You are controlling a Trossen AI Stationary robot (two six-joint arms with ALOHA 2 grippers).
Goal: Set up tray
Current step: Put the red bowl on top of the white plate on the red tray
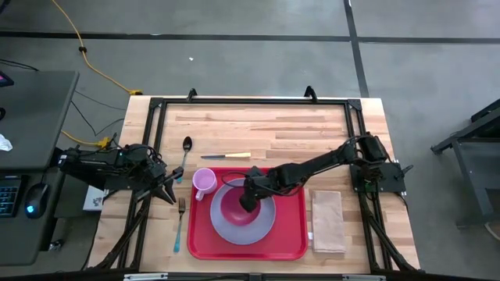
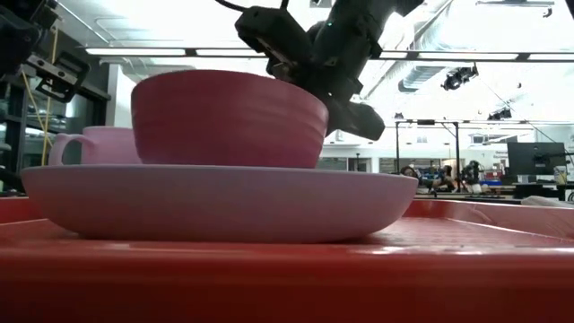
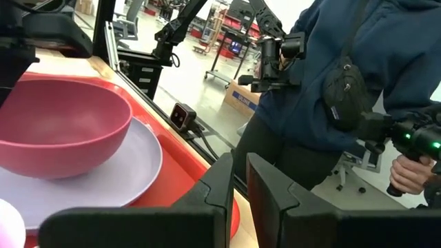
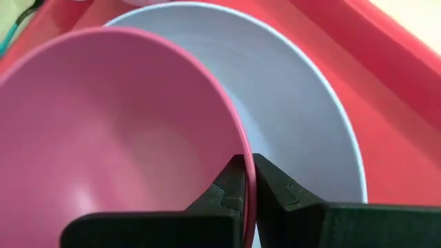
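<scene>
A: Where is the tray (image 1: 293, 234)?
B: On the table (image 1: 297, 129), front centre, carrying a plate (image 1: 266, 226) and cup (image 1: 204, 182).
A: And the right gripper (image 4: 248, 180)?
B: Fingers pinched on the bowl (image 4: 117, 138) rim, over the plate.
A: The left gripper (image 3: 238, 180)?
B: Beside the tray, fingers nearly together, empty.

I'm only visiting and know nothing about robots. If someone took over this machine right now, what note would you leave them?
Right pincer: shut on the rim of the deep pink plastic bowl, which sits on the round lavender plate.
Left pincer: slightly open, holding nothing, waiting at the table's left side.
Done: plate, bowl and small pink mug are on the large flat red plastic tray.
Left: release the bowl. The spoon, knife, fork and tan napkin lie off the tray.
</scene>
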